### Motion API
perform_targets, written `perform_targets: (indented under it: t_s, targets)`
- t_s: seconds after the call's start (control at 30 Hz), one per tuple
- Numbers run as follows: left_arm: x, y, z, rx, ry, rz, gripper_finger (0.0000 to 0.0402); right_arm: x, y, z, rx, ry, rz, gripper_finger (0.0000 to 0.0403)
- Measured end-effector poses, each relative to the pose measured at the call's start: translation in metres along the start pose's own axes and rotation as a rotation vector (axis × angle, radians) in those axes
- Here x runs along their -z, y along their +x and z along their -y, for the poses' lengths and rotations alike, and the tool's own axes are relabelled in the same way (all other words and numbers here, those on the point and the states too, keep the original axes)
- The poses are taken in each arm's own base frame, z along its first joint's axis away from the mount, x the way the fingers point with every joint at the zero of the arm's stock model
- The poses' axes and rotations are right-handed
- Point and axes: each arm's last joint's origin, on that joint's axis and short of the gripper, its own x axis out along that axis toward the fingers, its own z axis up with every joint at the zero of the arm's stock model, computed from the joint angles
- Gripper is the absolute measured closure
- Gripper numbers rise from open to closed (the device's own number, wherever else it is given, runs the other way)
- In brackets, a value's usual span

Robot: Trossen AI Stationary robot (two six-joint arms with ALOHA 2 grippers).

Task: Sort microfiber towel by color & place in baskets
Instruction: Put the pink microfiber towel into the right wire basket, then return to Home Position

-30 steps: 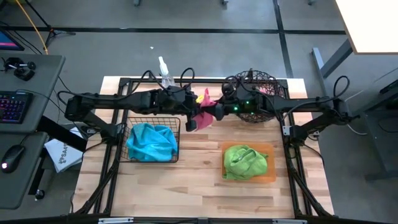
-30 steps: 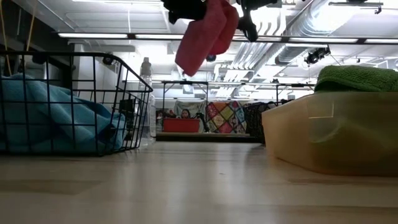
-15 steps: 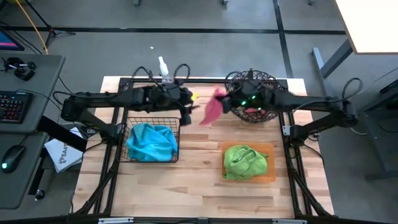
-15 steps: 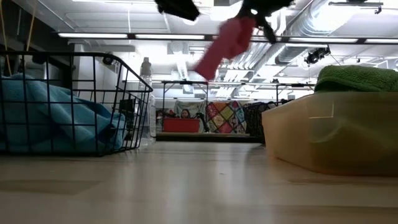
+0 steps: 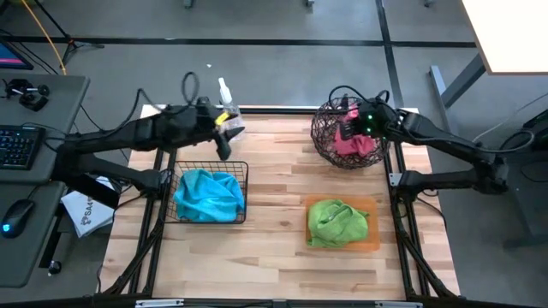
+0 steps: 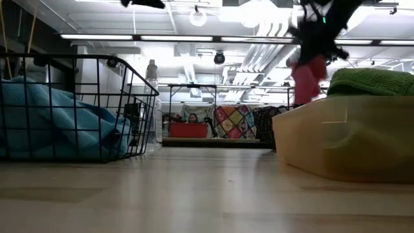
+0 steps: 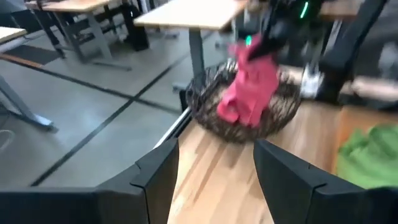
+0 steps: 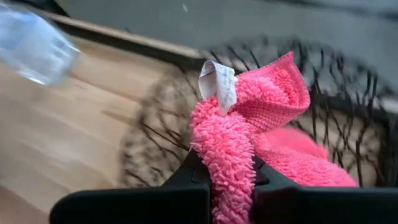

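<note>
The right claw [image 8: 229, 180] grips the pink towel [image 5: 349, 139] over the round basket [image 5: 324, 137] — next, release it there; the left claw [image 7: 211, 174] is open.

A second ago the left gripper held the pink towel [image 5: 351, 139] up in the middle. Now the left gripper [image 5: 224, 147] has let go and moved back toward the black basket [image 5: 211, 193]. The right gripper [image 5: 349, 122] has carried the towel over the round basket [image 5: 324, 137].
</note>
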Motion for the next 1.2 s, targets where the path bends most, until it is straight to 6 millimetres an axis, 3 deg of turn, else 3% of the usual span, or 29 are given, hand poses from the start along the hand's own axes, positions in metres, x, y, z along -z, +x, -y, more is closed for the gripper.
perform_targets:
  t_s: [0.2, 0.4, 0.6, 0.83, 0.97, 1.2]
  targets:
    - [0.034, -0.018, -0.001, 0.044, -0.202, 0.081, 0.0206, 0.029, 0.044, 0.037, 0.077, 0.061, -0.117, 0.0398]
    - [0.05, -0.036, 0.001, 0.121, -0.345, 0.181, 0.0206, 0.037, 0.058, 0.055, 0.03, 0.249, -0.176, 0.037]
    - [0.042, -0.053, -0.003, 0.167, -0.4, 0.297, 0.0206, 0.032, 0.052, 0.055, -0.014, 0.17, -0.237, 0.0266]
    - [0.039, -0.072, -0.013, 0.172, -0.364, 0.37, 0.0206, 0.008, 0.022, 0.052, 0.024, 0.055, -0.251, 0.0127]
    - [0.039, -0.08, -0.017, 0.174, -0.368, 0.396, 0.0206, -0.005, 0.012, 0.049, 0.006, 0.11, -0.201, 0.0106]
    - [0.041, -0.091, -0.018, 0.352, -0.36, 0.401, 0.0206, -0.003, 0.018, 0.037, -0.051, 0.099, -0.24, 0.0103]
